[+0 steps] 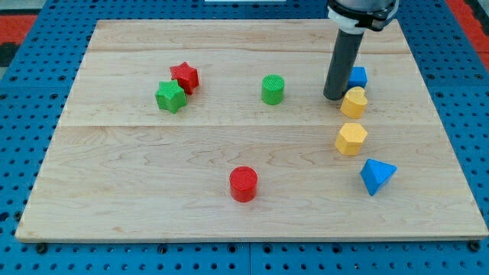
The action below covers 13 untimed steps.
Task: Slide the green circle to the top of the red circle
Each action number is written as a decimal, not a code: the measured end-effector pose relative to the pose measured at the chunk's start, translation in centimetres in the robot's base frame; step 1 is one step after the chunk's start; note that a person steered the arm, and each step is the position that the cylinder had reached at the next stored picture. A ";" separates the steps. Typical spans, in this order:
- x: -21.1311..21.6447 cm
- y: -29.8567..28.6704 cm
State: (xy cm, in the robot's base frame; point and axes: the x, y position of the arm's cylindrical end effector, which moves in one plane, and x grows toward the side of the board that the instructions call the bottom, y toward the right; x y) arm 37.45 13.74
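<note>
- Wooden board (137,160) on blue pegboard.
- Green circle (273,89) sits above-right of red circle (244,184), well apart.
- My tip (334,96), a bare rod without jaws, touches nothing.
- Advice: approach from top-right, nudge gently down-left.

green circle (273,89) above red circle (244,184), my tip (335,97) at its right

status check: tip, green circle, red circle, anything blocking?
My tip sits to the view's right of the green circle, not touching. Red circle lies toward the view's bottom. Nothing between them. Yellow block is beside my tip.
</note>
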 end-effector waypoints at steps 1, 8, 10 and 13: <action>-6.7 2.6; 2.7 6.1; -1.5 5.4; -6.8 8.9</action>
State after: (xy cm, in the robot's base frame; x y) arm 30.68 22.68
